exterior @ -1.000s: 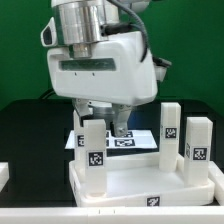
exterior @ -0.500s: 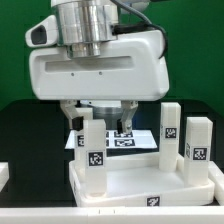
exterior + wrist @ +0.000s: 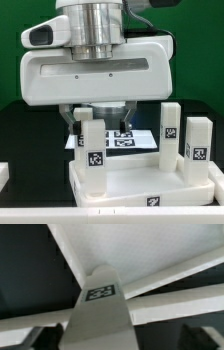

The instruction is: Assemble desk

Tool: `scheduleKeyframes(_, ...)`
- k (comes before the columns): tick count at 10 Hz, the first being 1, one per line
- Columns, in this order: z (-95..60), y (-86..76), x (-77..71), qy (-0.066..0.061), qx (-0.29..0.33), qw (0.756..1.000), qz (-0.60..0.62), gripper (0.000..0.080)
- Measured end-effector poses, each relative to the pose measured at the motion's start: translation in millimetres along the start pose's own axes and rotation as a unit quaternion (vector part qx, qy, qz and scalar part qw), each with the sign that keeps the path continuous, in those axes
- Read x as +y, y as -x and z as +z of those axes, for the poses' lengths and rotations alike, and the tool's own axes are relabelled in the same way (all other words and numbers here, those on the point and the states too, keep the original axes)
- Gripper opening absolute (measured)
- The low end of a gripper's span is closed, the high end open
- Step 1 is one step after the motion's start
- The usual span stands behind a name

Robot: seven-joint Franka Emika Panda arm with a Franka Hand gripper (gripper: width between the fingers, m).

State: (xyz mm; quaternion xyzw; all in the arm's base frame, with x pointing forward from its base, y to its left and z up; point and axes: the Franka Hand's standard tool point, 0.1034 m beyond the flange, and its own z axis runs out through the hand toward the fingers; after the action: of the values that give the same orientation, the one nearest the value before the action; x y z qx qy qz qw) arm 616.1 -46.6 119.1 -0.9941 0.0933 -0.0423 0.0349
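- Four legs stand upright on the white tabletop [image 3: 130, 182]: one leg [image 3: 93, 155] at the near corner on the exterior view's left, another just behind it, and two on the right, a taller-looking one [image 3: 171, 135] behind and one [image 3: 197, 148] nearer the front.
- Each leg shows a black-and-white tag on its face; another tag sits on the tabletop's front edge.
- Tabletop lies flat on the dark bench [image 3: 30, 140], near the camera, low in the exterior view.
- Marker board [image 3: 140, 140] lies flat on the bench behind the tabletop, partly hidden by the legs.
- End effector [image 3: 100, 117] hangs from the big white robot head just above the near left leg, one finger [image 3: 78, 117] on each side of the leg's top.
- Wrist view looks straight down that leg [image 3: 100, 308], its plain top between the two dark fingers [image 3: 30, 339]; fingers stand apart, and I cannot tell whether they touch the leg.
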Motion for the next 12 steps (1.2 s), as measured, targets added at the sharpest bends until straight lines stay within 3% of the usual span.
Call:
scheduleKeyframes(1, -1.8, -2.4, -0.3, -0.001, 0.002, 0.998, 0.058, 0.0433)
scheduleKeyframes(2, -5.0, -6.5, 0.3, -0.003, 0.007, 0.991, 0.131, 0.0286)
scheduleKeyframes(3, -4.6, -6.5, 2.6, -0.003, 0.007, 0.978, 0.210, 0.0286)
scheduleKeyframes(5, -0.5, -4.8, -5.8, -0.005, 0.003, 0.922, 0.387, 0.0286)
scheduleKeyframes(7, 2.0, -6.8, -5.3, -0.030, -0.004, 0.851, 0.524, 0.0286)
scheduleKeyframes(9, 2.2, -6.8, -7.8, -0.031, -0.006, 0.820, 0.571, 0.0286)
scheduleKeyframes(10, 2.2, -6.8, -7.4, -0.030, -0.005, 0.824, 0.566, 0.0286)
scheduleKeyframes(11, 2.6, -5.9, -8.2, -0.027, -0.004, 0.851, 0.524, 0.0286)
scheduleKeyframes(12, 3.9, -4.1, -11.7, -0.023, -0.004, 0.889, 0.457, 0.0387)
